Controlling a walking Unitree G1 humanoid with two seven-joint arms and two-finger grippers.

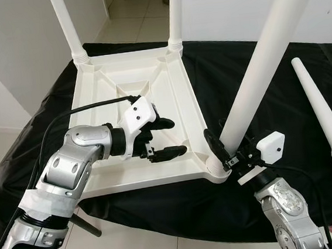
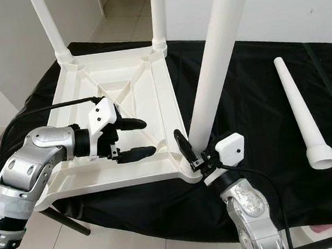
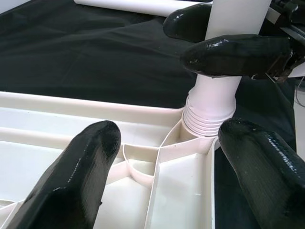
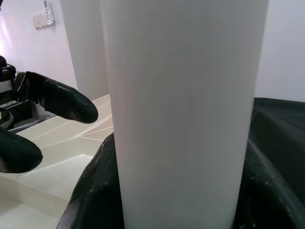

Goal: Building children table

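Note:
The white plastic table point(image 1: 181, 102) lies upside down on a black cloth. Two white legs point(image 1: 65, 22) stand in its far corners. A third leg point(image 1: 265, 50) stands tilted in the near right corner socket point(image 1: 217, 168), and my right gripper point(image 1: 228, 149) is shut on its base. In the right wrist view that leg point(image 4: 181, 114) sits between the black fingers point(image 4: 93, 191). My left gripper point(image 1: 171, 138) hovers open over the table's underside near the front rim, pointing toward that corner. In the left wrist view its fingers point(image 3: 76, 176) frame the threaded leg base point(image 3: 212, 107).
A fourth white leg point(image 1: 324, 115) lies loose on the black cloth point(image 1: 252, 39) at the right. The cloth's front edge drops to a tiled floor point(image 1: 125, 246). White walls stand behind and to the left, with a doorway point(image 1: 137, 9) beyond.

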